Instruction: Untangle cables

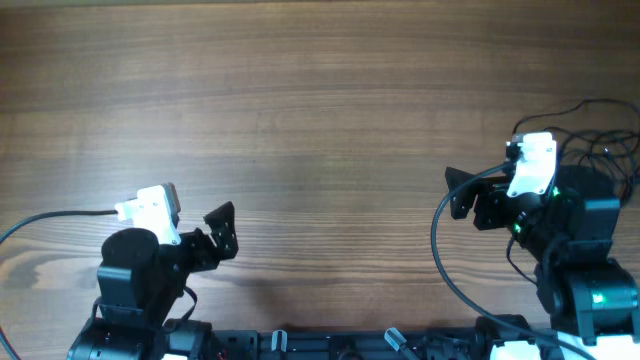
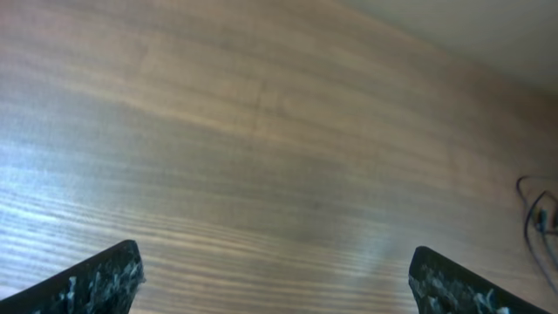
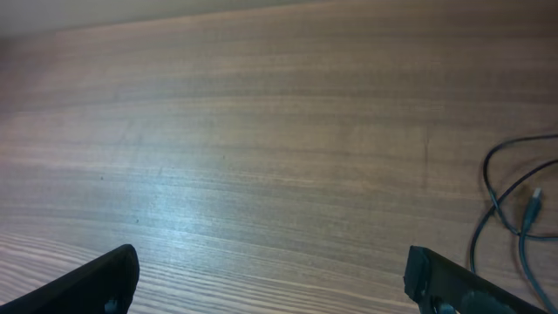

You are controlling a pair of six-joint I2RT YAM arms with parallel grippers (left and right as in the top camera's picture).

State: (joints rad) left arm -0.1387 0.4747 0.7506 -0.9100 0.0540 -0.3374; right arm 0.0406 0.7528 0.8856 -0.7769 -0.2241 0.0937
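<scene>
The cables (image 1: 598, 142) are thin black cords lying loose and tangled on the wooden table at the far right edge, partly hidden behind my right arm. They also show in the right wrist view (image 3: 510, 209), with a small plug end, and at the right edge of the left wrist view (image 2: 538, 220). My right gripper (image 1: 456, 193) is open and empty, pointing left, away from the cables; its fingers frame bare wood (image 3: 272, 266). My left gripper (image 1: 226, 232) is open and empty at the lower left, far from the cables (image 2: 275, 266).
A thicker black wire (image 1: 438, 250) loops out from my right arm toward the front edge. A black lead (image 1: 50, 216) runs from my left wrist to the table's left edge. The wooden table (image 1: 320, 100) spreads between the two arms.
</scene>
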